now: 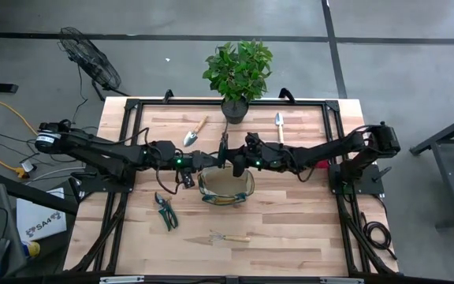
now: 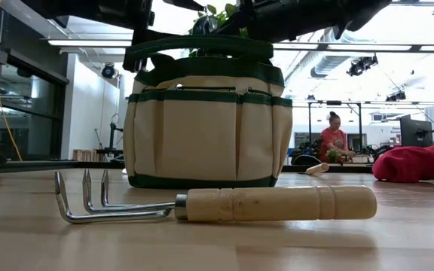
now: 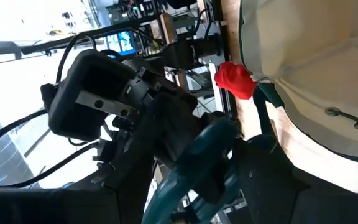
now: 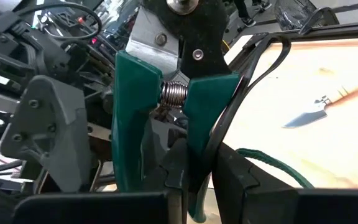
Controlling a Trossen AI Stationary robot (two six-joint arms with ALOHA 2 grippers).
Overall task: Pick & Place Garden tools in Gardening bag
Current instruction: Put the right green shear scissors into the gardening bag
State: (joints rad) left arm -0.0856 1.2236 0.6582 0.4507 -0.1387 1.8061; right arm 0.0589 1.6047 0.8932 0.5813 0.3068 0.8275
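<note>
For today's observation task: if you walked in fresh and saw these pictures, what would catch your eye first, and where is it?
The two dark arms meet over the middle of the table, above the tan gardening bag. The right hand is shut on green-handled pruning shears, held just behind the bag's back rim. In the low view a wooden-handled hand fork lies large in the foreground, and a leafy potted plant stands at the table's far edge.

Tan cloth bag (image 2: 206,124), shiny metal fork (image 2: 217,203) with smooth wooden handle, on pale wood table (image 2: 398,233).
</note>
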